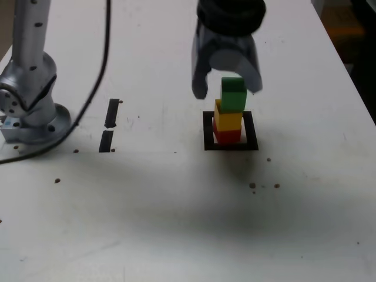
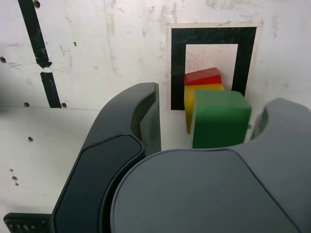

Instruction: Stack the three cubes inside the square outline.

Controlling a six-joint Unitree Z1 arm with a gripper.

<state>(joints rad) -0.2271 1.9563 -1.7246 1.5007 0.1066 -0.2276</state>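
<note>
The three cubes stand as a tower inside the square outline (image 1: 208, 130): the red cube (image 1: 228, 136) at the bottom, the yellow cube (image 1: 228, 119) on it, the green cube (image 1: 233, 94) on top, shifted slightly toward the exterior view's right. My gripper (image 1: 228, 88) is open, its grey fingers on either side of the green cube. In the wrist view the green cube (image 2: 221, 119) sits between the fingers with a clear gap to one and close against the other. Under it, parts of the yellow cube (image 2: 189, 102), the red cube (image 2: 201, 76) and the outline (image 2: 177, 63) show.
Two short black strips (image 1: 111, 113) (image 1: 106, 141) lie on the white table toward the exterior view's left. The arm's silver base (image 1: 29, 100) and a black cable (image 1: 100, 64) are further left. Small dark specks (image 1: 252, 185) dot the table in front of the outline.
</note>
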